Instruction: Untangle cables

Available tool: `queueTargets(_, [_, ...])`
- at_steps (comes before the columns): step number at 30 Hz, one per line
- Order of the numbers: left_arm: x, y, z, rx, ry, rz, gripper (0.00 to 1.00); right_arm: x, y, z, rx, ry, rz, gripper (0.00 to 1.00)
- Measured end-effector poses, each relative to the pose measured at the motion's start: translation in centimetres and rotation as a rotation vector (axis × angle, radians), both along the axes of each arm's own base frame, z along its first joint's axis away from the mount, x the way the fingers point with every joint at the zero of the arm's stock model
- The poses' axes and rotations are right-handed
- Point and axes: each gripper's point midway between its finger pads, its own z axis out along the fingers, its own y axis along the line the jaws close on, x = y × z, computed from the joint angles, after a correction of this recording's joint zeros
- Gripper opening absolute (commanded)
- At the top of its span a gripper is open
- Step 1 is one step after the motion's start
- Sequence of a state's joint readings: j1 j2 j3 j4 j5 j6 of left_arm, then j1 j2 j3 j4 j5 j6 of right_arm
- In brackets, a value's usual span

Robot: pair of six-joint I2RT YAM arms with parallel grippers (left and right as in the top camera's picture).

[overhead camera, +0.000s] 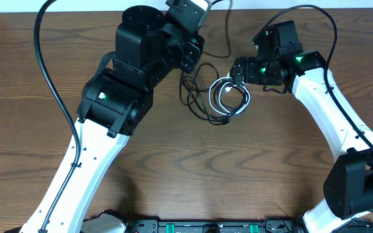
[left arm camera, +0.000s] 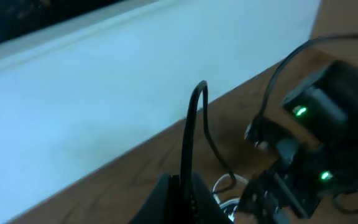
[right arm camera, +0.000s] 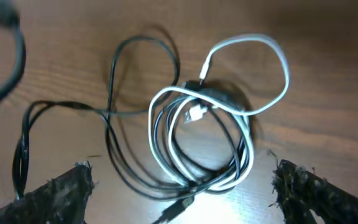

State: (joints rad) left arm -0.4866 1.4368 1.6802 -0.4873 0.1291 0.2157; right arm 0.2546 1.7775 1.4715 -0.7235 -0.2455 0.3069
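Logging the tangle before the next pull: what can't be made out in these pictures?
Left wrist: blurred; where the black cable meets the jaws is cut off by the bottom edge.
Right wrist: black cables run off the bottom edge; over-under crossings with the white cable are unclear where strands stack.

A white cable point(right arm camera: 253, 38) is lying coiled together with black cables point(right arm camera: 113, 65) on the wooden table point(right arm camera: 328, 124) — one white plug end is resting inside the coil. The right gripper point(right arm camera: 185, 180) is hovering over the bundle, its fingers point(right arm camera: 67, 190) standing wide apart — gripping nothing.
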Motion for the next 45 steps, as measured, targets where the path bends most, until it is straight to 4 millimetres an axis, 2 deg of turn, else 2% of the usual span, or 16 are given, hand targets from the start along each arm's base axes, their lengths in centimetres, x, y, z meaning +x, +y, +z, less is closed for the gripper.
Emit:
queueTargets(5, [0.4, 3.5, -2.8, 0.069, 0.103, 0.203, 0.07, 0.2, -0.4, -0.1, -0.021, -0.008, -0.013, 0.98])
queueTargets(8, [0.2, 7.1, -5.0, 0.147, 0.177, 0.394, 0.08, 0.2, -0.7, -0.2, -0.035, -0.007, -0.021, 0.98])
queueTargets(14, [-1.3, 17.5, -8.3, 0.208, 0.290, 0.892, 0.07, 0.3, -0.9, -0.2, -0.047, -0.009, -0.028, 0.98])
queueTargets(20, [-3.0, 29.7, -11.9, 0.058, 0.404, 1.322, 0.07, 0.1, -1.0, -0.4, -0.052, 0.000, -0.030, 0.98])
queueTargets(23, [-3.2, 32.0, -13.0, -0.047, 0.474, 1.359, 0.07, 0.1, -1.0, -0.6, -0.054, 0.004, -0.030, 0.98])
queueTargets(24, [-3.3, 33.7, -14.2, -0.113, 0.532, 1.383, 0.07, 0.1, -1.0, -0.9, -0.056, 0.013, -0.030, 0.98])
queueTargets(26, [-3.1, 34.4, -15.7, -0.160, 0.594, 1.383, 0.08, 0.2, -1.0, -2.0, -0.063, 0.036, -0.029, 0.97])
queueTargets(28, [-2.7, 35.4, -18.4, -0.178, 0.688, 1.391, 0.09, 0.1, -1.0, -4.4, -0.079, 0.095, -0.028, 0.92])
queueTargets(29, [-2.5, 35.7, -19.6, -0.173, 0.728, 1.399, 0.17, 0.1, -1.0, -5.0, -0.083, 0.108, -0.027, 0.91])
queueTargets(31, [-2.3, 36.0, -22.0, -0.152, 0.804, 1.404, 0.48, -0.1, -1.1, -6.8, -0.095, 0.152, -0.026, 0.90])
queueTargets(33, [-2.2, 35.9, -23.9, -0.128, 0.868, 1.399, 0.67, -0.3, -1.1, -7.9, -0.103, 0.178, -0.025, 0.89])
queueTargets(35, [-2.1, 35.6, -25.2, -0.116, 0.914, 1.377, 0.77, -0.5, -1.2, -9.6, -0.113, 0.217, -0.024, 0.89])
queueTargets(38, [-1.7, 34.7, -25.1, -0.148, 0.931, 1.319, 0.77, -0.6, -1.3, -10.8, -0.120, 0.244, -0.025, 0.93])
queueTargets(41, [-0.3, 32.5, -23.7, -0.243, 0.934, 1.183, 0.77, -0.4, -1.4, -10.7, -0.118, 0.237, -0.029, 0.98])
queueTargets(43, [0.5, 30.3, -22.0, -0.322, 0.917, 1.070, 0.77, -0.1, -1.7, -10.7, -0.114, 0.229, -0.038, 0.97])
queueTargets(45, [1.2, 26.9, -20.2, -0.388, 0.913, 0.926, 0.77, 0.7, -2.9, -10.5, -0.100, 0.217, -0.068, 0.97])
